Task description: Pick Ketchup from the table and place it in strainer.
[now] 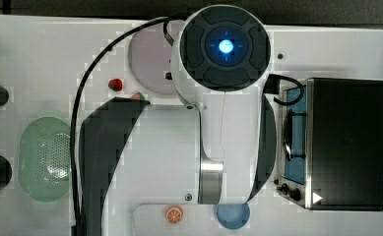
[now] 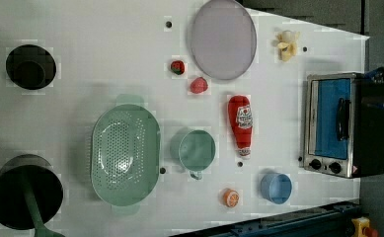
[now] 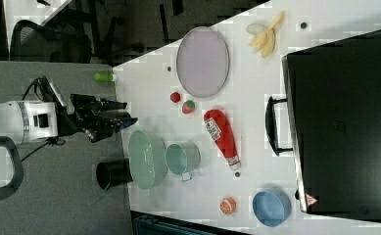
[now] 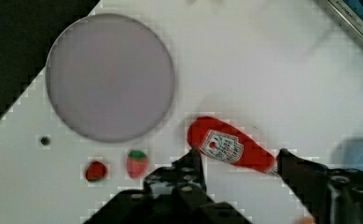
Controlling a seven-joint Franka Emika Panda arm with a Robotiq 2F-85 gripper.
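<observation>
The Ketchup (image 2: 241, 123) is a red squeeze bottle with a white cap and label, lying on its side on the white table (image 2: 81, 29) between the green cup and the toaster oven. In the wrist view, the Ketchup (image 4: 230, 149) lies below and between my two dark fingertips (image 4: 194, 161). My gripper (image 4: 239, 151) is open above it and holds nothing. The right view shows the gripper (image 3: 130, 112) raised off the table. The pale green strainer (image 2: 125, 154) stands with nothing in it at the left view's lower left, also seen as the strainer (image 1: 46, 160) in the top view.
A green cup (image 2: 197, 149) stands between strainer and bottle. Two strawberries (image 2: 198, 85) lie beside the lilac plate (image 2: 223, 38). A toaster oven (image 2: 337, 123), blue bowl (image 2: 276, 187), orange slice (image 2: 230, 197), banana (image 2: 287, 44) and two black pots (image 2: 30, 66) ring the table.
</observation>
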